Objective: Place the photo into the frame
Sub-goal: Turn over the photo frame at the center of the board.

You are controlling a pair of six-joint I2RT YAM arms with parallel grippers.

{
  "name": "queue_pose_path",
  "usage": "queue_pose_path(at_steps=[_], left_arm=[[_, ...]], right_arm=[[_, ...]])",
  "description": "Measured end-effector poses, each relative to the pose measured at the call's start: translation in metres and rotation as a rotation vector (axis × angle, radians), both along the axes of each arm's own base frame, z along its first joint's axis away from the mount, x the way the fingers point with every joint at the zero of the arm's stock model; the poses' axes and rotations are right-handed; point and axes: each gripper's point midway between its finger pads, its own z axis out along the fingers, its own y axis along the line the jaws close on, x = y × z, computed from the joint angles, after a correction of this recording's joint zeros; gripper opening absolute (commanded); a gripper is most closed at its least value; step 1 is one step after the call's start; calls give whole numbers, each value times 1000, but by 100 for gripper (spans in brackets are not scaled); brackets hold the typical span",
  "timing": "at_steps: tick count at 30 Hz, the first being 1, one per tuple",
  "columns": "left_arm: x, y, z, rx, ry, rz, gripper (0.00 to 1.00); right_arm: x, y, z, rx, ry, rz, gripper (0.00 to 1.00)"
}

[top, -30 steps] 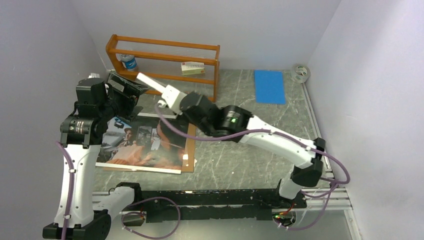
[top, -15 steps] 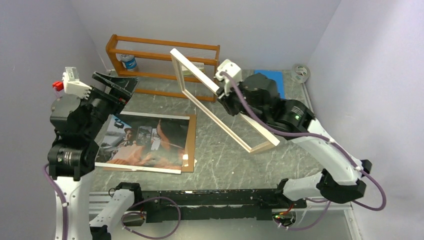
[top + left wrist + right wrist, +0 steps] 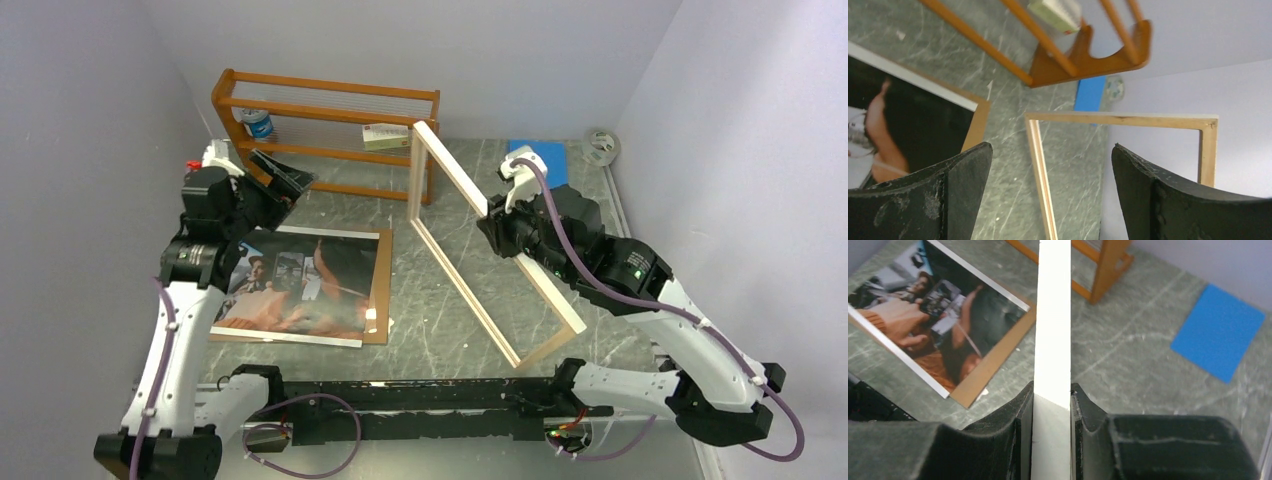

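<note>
Right claw (image 3: 1052, 405) clamps white frame (image 3: 1053, 315) edge; photo (image 3: 933, 310) flat beyond.

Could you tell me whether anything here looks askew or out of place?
The photo lies face up, slightly skewed on the brown backing board, which shows along its right and near edges. The frame is held tilted, one rail pinched in the right gripper. Nothing looks damaged or spilled.

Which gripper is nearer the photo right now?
Left. The left gripper hovers open by the photo's far edge; the right gripper holds the frame, off to the photo's right.
</note>
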Motion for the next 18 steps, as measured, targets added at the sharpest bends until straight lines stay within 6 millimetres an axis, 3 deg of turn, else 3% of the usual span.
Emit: queue_pose_path(at_steps=[6, 12, 18], left_arm=[[19, -11, -54, -14, 120, -55, 92], [28, -20, -75, -20, 153, -91, 91], [33, -24, -85, -19, 168, -102, 90]], right_arm=[[12, -23, -44, -8, 93, -171, 0], [29, -42, -50, 25, 102, -302, 0], [61, -77, -59, 118, 108, -484, 0]])
